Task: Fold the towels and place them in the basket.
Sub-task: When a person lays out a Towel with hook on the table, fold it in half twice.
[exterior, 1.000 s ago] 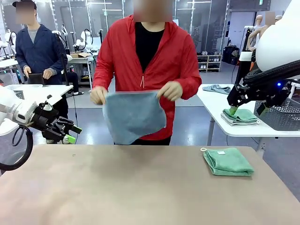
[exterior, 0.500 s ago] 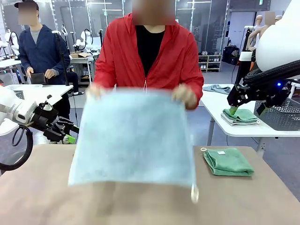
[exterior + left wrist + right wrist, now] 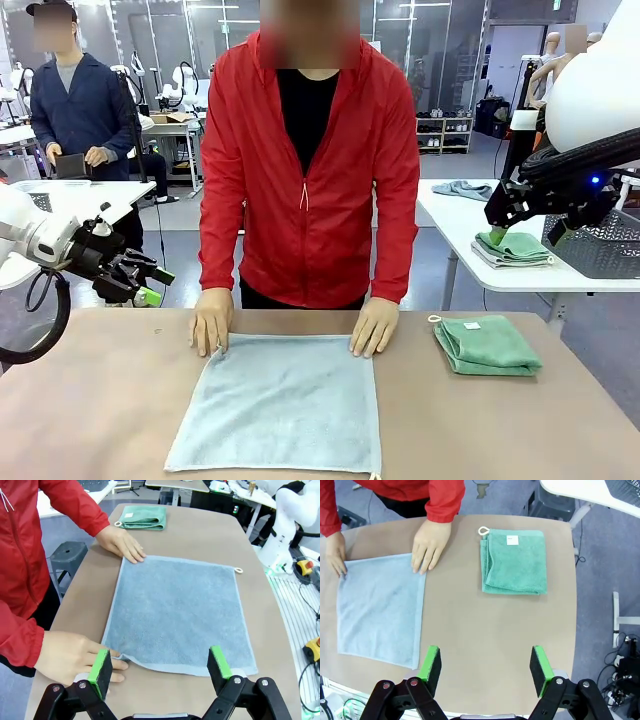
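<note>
Front view: the pale blue-grey towel (image 3: 275, 405) lies spread flat at the middle of the table (image 3: 520, 430), its near edge close to the robot's side. Bare tabletop lies to its left, and a bare strip parts it from the folded mint green towel (image 3: 487, 345) at the right. A person in a red jacket, arms straight down, presses a hand (image 3: 211, 320) on one far corner and the other hand (image 3: 374, 327) on the other. The left gripper (image 3: 155, 286) hangs off the table's left side. The right gripper (image 3: 526, 236) hangs high at the right, before the basket (image 3: 600, 250) on a white side table (image 3: 470, 215). Left wrist view: the jaws stand wide and empty, apart from the towel. Right wrist view: the jaws are parted, holding nothing, above bare tabletop; the green towel's white tag is too small to read.
</note>
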`<state>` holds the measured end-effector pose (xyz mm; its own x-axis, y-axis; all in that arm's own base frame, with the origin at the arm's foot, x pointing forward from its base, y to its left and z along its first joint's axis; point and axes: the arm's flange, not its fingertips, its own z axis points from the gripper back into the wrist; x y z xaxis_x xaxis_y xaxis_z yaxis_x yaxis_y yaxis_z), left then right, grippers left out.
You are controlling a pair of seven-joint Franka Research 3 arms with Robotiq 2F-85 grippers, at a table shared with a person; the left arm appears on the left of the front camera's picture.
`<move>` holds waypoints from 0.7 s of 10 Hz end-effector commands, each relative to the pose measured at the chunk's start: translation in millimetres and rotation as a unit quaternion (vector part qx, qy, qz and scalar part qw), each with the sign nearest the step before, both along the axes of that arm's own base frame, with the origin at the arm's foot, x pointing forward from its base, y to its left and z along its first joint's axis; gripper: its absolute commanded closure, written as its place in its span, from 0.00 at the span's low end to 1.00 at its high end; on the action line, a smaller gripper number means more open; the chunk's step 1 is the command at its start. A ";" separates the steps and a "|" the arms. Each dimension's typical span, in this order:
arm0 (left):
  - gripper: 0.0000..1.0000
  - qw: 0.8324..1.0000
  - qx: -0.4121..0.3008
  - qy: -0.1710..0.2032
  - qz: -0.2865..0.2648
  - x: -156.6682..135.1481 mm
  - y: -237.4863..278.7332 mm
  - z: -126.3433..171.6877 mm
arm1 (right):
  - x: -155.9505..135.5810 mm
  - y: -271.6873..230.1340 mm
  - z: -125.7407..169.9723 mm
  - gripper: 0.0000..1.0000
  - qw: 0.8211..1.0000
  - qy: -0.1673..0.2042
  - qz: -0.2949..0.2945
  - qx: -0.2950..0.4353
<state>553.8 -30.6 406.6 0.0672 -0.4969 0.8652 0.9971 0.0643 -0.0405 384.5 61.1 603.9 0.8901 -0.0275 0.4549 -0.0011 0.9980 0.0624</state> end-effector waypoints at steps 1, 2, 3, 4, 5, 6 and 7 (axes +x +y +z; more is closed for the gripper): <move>0.04 1.000 -0.003 -0.002 0.001 -1.0 -0.4 1.6 | -1.6 4.8 -0.9 0.11 1.000 0.002 -0.010 0.005; 0.04 1.000 -0.003 -0.002 0.001 -1.0 -0.4 1.6 | -1.6 4.8 -0.9 0.11 1.000 0.002 -0.010 0.005; 0.04 1.000 -0.003 -0.002 0.001 -1.0 -0.4 1.6 | -1.6 4.8 -0.9 0.11 1.000 0.002 -0.010 0.005; 0.04 1.000 -0.003 -0.002 0.001 -1.0 -0.4 1.6 | -1.6 4.8 -0.9 0.11 1.000 0.002 -0.010 0.005; 0.04 1.000 -0.003 -0.002 0.001 -1.0 -0.4 1.6 | -1.6 4.8 -0.9 0.11 1.000 0.002 -0.010 0.005; 0.04 1.000 -0.003 -0.002 0.001 -1.0 -0.4 1.6 | -1.6 4.8 -0.9 0.11 1.000 0.002 -0.010 0.005; 0.04 1.000 -0.003 -0.002 0.001 -1.0 -0.4 1.6 | -1.6 4.8 -0.9 0.11 1.000 0.002 -0.010 0.005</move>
<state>553.8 -30.6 406.6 0.0672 -0.4969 0.8652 0.9971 0.0643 -0.0405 384.5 61.1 603.9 0.8901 -0.0276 0.4549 -0.0010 0.9980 0.0625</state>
